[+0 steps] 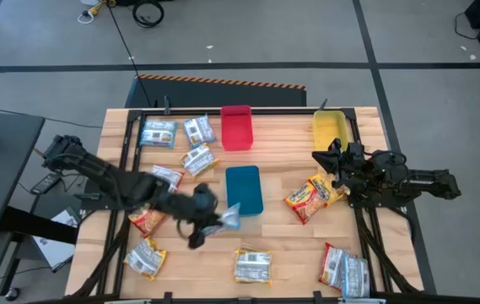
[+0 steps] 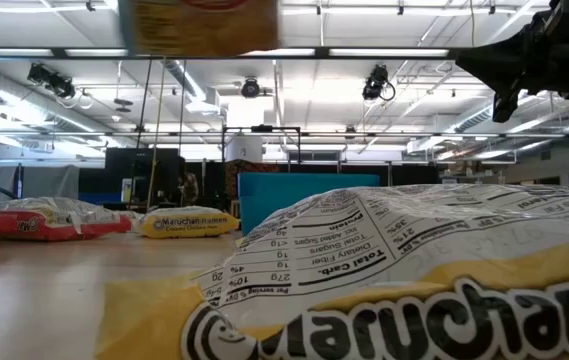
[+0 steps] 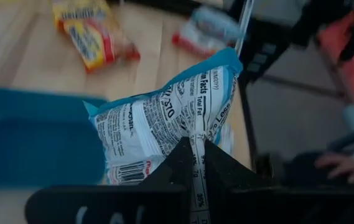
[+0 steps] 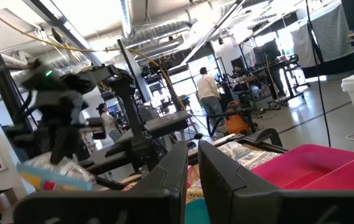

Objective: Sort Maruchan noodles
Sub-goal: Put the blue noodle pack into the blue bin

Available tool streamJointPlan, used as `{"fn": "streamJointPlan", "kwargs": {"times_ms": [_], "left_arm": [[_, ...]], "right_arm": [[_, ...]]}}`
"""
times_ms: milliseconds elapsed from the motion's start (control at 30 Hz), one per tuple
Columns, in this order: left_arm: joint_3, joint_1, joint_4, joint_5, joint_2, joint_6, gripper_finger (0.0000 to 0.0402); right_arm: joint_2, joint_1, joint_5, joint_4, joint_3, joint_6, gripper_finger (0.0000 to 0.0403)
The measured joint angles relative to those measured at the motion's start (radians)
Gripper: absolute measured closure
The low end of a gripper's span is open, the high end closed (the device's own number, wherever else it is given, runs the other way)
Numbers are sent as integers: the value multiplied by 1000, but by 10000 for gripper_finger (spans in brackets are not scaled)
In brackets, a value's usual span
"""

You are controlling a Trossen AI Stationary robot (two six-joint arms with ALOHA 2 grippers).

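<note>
While pinched: blue packet [image 3: 164,121] in left hand [image 3: 192,163]

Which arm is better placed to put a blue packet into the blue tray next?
Left. Its hand is shut on a blue-silver packet right beside the blue tray. The right hand sits shut and empty near the yellow tray.

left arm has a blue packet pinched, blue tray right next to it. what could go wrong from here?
1. The left claw pinches only the back seam of the blue packet; it hangs loose and may slip before release.
2. The packet hangs at the blue tray edge, so it could snag the rim or drop outside.
3. A yellow packet fills the lower right of the low view, hiding part of the blue tray.
</note>
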Motion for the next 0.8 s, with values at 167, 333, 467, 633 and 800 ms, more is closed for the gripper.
{"fn": "streamJointPlan", "kwargs": {"times_ms": [167, 333, 467, 633, 800], "left_arm": [[0, 177, 77, 144, 45, 88, 381], [0, 331, 161, 348, 138, 150, 381], [0, 431, 223, 485, 229, 195, 381], [0, 536, 258, 598, 317, 251, 381], [0, 621, 258, 622, 353, 289, 381]], "right_arm": [[0, 0, 0, 0, 0, 0, 357], [0, 0, 0, 0, 0, 0, 357], [0, 0, 0, 0, 0, 0, 357], [0, 0, 0, 0, 0, 0, 357], [0, 0, -1, 0, 0, 1, 357]]}}
